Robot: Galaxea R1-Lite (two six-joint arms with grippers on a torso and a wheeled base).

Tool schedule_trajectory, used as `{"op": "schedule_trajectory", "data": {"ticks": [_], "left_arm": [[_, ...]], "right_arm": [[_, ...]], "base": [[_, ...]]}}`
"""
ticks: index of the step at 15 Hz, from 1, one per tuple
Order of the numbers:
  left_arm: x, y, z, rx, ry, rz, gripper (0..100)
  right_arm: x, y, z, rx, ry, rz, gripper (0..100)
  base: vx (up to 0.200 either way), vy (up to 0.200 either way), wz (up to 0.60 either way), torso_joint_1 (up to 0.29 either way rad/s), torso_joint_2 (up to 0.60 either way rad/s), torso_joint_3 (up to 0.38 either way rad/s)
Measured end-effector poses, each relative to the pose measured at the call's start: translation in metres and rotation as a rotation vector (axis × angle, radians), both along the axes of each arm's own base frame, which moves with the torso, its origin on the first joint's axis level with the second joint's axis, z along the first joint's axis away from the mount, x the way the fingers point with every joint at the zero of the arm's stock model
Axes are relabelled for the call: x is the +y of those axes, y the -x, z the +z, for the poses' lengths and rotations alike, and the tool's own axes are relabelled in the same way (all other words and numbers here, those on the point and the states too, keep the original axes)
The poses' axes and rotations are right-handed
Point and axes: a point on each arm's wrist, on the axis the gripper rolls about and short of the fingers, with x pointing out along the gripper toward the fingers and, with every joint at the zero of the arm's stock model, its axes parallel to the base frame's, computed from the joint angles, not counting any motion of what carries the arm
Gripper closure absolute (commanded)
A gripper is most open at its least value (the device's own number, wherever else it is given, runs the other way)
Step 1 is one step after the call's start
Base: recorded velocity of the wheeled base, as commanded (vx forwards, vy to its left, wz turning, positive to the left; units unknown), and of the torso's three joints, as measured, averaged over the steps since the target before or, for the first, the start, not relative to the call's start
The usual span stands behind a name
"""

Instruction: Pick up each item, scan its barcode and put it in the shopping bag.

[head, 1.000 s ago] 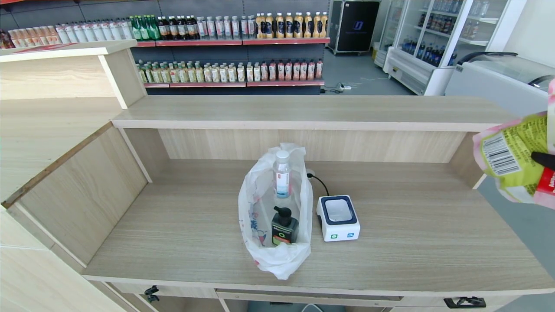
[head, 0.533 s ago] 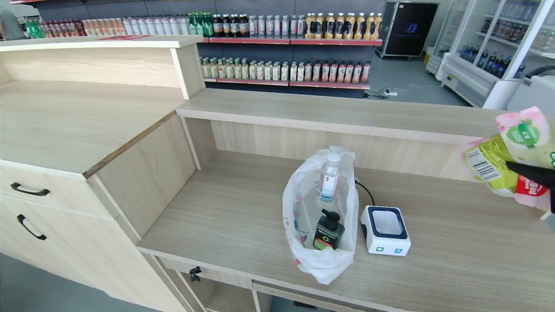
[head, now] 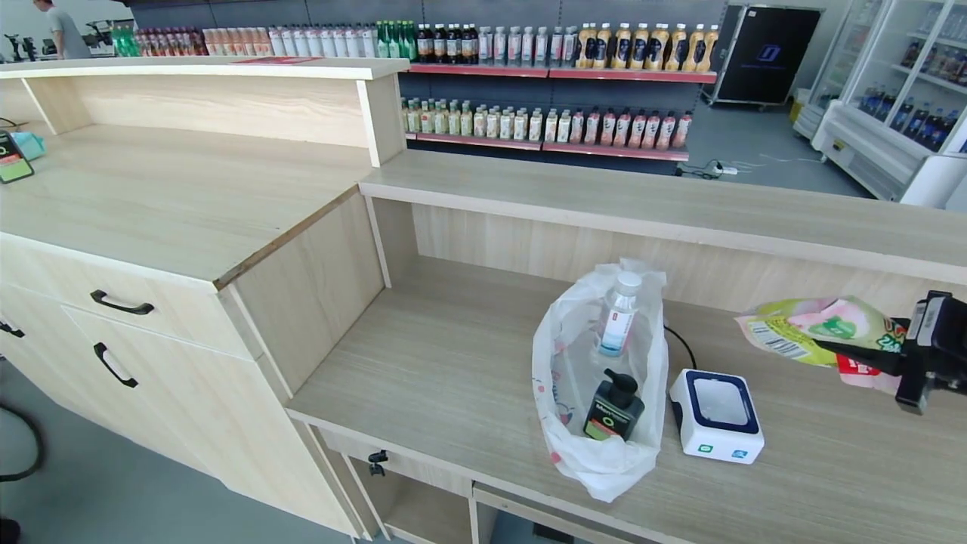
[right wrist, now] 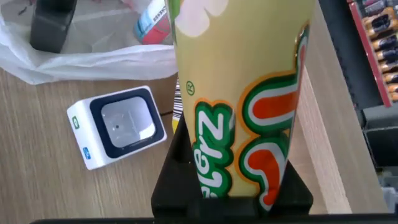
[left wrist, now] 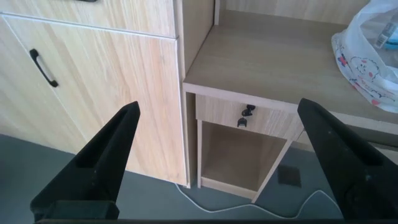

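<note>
The left gripper [left wrist: 217, 106] is held high in front of the cabinet, its two fingers spread wide apart with nothing between them, facing the cupboard doors and a small key [left wrist: 247, 115] in the lock under the counter's edge. On the wooden counter [head: 453, 363] a white plastic shopping bag [head: 555, 355] lies open near the front edge. Inside it a dark pump bottle [head: 613, 408] stands at the near end and a clear water bottle [head: 618, 313] with a white cap stands at the far end. Just beside the bag, on its right, sits a small white scanner [head: 714, 415] with a dark-framed window facing up; a black cable [head: 684, 344] runs from behind it toward the back wall. Farther right, the right gripper [head: 838, 349] is clamped on a green and pink snack packet [head: 820, 329], held above the counter, clear of the scanner and a little behind it, lying roughly flat. Its barcode [head: 778, 341] is at the end that points toward the bag. Behind the counter runs a raised ledge [head: 642, 204], and beyond it stand store shelves [head: 544, 125] lined with drink bottles.
</note>
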Motion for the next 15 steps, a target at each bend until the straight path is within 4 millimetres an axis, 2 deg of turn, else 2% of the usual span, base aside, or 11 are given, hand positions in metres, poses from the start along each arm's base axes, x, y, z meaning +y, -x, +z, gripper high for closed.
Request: {"op": "schedule_trajectory", "data": {"ticks": [6,12,15], "left_arm": [[0.000,0.000,0.000,0.000,0.000,0.001,0],[0.000,0.000,0.000,0.000,0.000,0.001,0],[0.000,0.000,0.000,0.000,0.000,0.001,0]], "right_arm": [[-0.013,-0.031,-0.022,0.045,-0.016,0.058,100],[-0.020,-0.051,-0.043,-0.029,0.133,0.160,100],[-0.019,-0.063,-0.051,-0.032,0.151,0.189,100]], "base": [[0.000,0.000,0.00,0.000,0.00,0.000],[0.000,0.000,0.00,0.000,0.00,0.000],[0.000,0.000,0.00,0.000,0.00,0.000]]}}
